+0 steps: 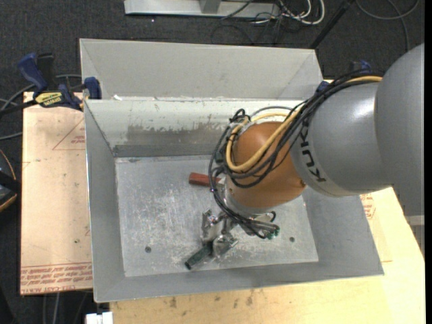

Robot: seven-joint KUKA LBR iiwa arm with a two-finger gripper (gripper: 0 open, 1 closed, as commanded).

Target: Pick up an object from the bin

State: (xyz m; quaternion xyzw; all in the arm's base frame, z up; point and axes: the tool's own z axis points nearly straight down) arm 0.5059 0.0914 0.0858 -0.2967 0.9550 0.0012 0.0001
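Observation:
My gripper [217, 238] reaches down near the front middle of the bin, its metal fingers low over the floor. A dark, slim stick-like object [198, 259] lies slanted on the bin floor right at the fingertips, its upper end touching or under them. Whether the fingers clasp it is hidden by the gripper body. A small reddish-brown flat piece [198, 178] lies farther back on the floor, left of the arm's orange cover and apart from the gripper.
The arm with its orange cover and cables hangs over the right and middle of the bin. The bin's sloping walls rise at the back and on the left.

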